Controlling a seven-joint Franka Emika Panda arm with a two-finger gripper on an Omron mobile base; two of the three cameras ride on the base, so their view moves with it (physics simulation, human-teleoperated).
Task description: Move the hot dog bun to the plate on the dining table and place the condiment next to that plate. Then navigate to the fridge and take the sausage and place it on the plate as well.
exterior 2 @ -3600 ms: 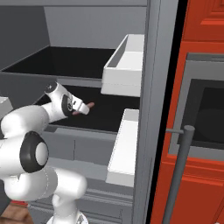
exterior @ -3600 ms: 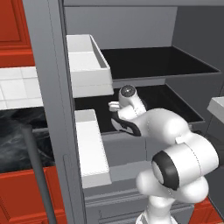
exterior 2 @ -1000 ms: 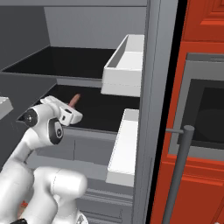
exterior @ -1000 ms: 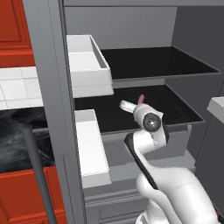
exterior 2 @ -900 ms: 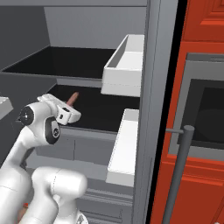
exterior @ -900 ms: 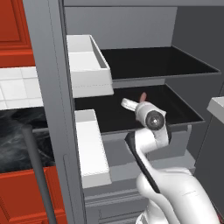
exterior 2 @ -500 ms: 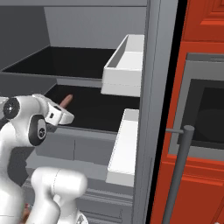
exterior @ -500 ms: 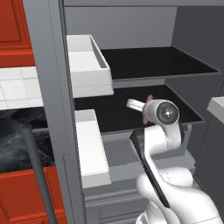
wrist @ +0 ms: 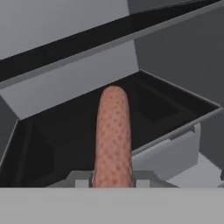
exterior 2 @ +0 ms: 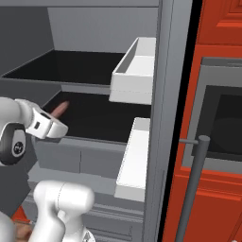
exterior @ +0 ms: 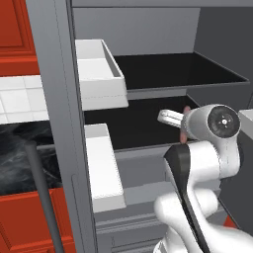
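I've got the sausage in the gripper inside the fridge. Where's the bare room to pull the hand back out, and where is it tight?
The lower shelf is bare and dark under the sausage, and the upper shelf is bare too. The gap between them opens toward the base. It is tight at the door side, where two white door bins stand beside the shelf fronts. The gripper is shut on the sausage.

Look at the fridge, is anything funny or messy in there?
Nothing is spilled or broken. The one odd thing is the sausage: it lies on no shelf, but sticks straight out of the robot's hand, which is shut on it inside the fridge. The shelves look tidy.
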